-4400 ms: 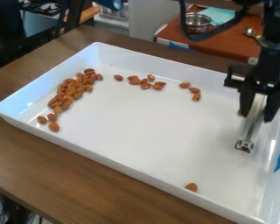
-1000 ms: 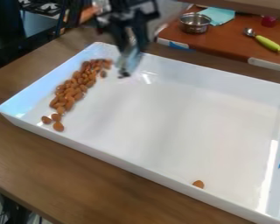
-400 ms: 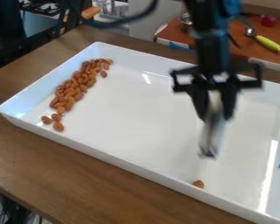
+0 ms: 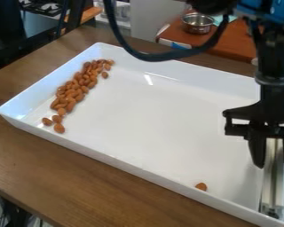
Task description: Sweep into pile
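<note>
One brown almond lies alone on the floor of a large, white, rectangular tray with raised walls, near the wall at the lower side of the view. Many other brown almonds are together in a long, narrow heap near the left wall, and some of them lie one on another. At the lower end of this heap, the nuts are more loosely placed.

The black two-finger gripper is at the right side of the view, above the right end of the tray. Its pincer is narrow: it holds between its two fingers a long, straight, pale strip with a metal-looking end. The strip points downward, and its lower end is in the right lower corner region of the tray, to the right of the single almond. Whether this end touches the tray, I cannot tell.

The tray stands on a brown wooden table. Behind is a reddish-brown surface with a round, shiny metal bowl on it.
</note>
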You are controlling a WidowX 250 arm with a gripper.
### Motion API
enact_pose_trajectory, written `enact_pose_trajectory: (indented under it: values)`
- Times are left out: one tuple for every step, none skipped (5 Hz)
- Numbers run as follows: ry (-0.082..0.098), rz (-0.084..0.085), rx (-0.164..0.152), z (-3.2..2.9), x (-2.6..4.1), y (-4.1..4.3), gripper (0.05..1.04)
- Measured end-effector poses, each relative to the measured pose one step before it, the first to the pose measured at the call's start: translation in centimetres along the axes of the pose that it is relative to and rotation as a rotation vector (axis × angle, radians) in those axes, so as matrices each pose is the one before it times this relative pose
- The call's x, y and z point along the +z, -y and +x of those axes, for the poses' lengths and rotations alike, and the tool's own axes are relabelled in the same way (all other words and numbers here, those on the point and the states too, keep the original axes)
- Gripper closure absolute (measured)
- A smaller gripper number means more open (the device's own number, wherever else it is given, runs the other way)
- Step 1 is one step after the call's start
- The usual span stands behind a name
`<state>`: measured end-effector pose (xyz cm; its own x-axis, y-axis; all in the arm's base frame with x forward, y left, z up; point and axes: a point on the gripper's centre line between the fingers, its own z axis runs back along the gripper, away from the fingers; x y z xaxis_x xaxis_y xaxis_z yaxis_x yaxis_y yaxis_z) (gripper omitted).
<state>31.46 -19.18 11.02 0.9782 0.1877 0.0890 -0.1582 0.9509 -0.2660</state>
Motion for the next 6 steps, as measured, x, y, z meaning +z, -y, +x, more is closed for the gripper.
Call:
enact_pose_trajectory:
  values:
    - [0.0201,0.0059,0.0088,0.402,-0.523,-0.001,0.711]
    - [0.0123,-0.0019,-0.0186,0.162,-0.117,-0.151,0.711]
    - [-0.0267,0.0242,0.0065,-0.543,-0.638,-2.365,0.711]
    - [0.0209,-0.004,-0.013,-0.135,0.545,-2.334,0.711]
    - [0.0008,-0.0063,-0.0104,-0.218,0.849,-2.537,0.711]
    - [-0.0236,0.0048,-0.0163,0.326,1.052,-2.823,0.711]
